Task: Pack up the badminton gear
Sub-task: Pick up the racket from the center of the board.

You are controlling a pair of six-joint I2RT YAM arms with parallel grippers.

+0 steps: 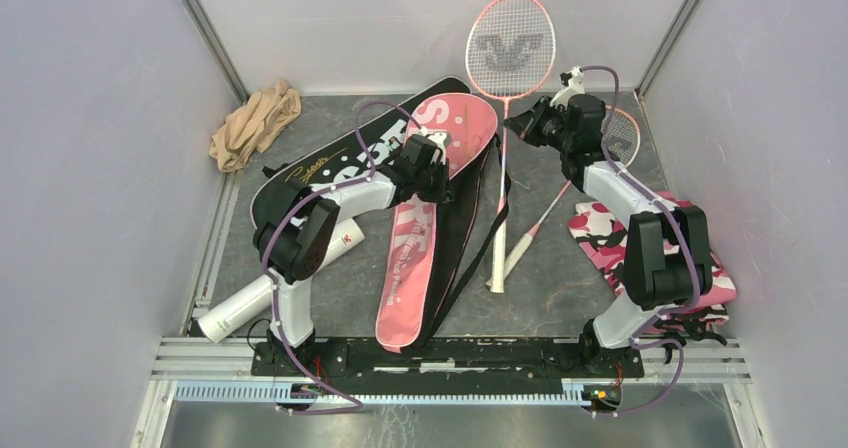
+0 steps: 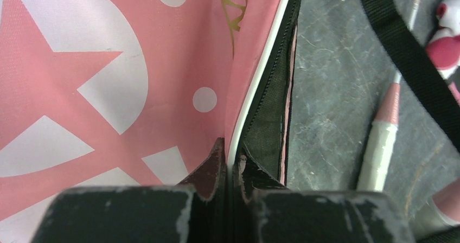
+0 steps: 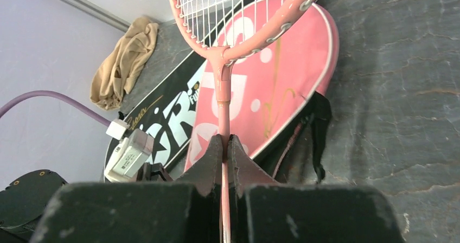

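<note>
The pink bag [image 1: 430,218] lies lengthwise in the middle of the table, partly over the black bag [image 1: 335,168]. My left gripper [image 1: 440,178] [image 2: 232,156] is shut on the pink bag's [image 2: 108,91] white-piped flap edge, and the dark lining [image 2: 268,118] shows beside it. My right gripper [image 1: 514,126] [image 3: 224,142] is shut on the thin shaft of a pink-framed racket [image 1: 510,48] [image 3: 222,85], whose head is held up in the air. A second racket [image 1: 540,218] lies under the right arm. The white tube [image 1: 240,303] rests at the near left.
A beige cloth [image 1: 255,123] [image 3: 122,64] is bunched in the back left corner. A pink camouflage cloth [image 1: 600,233] lies at the right under the right arm. The bag's black strap [image 2: 412,53] crosses the floor beside a white racket handle [image 2: 379,151]. Walls close in three sides.
</note>
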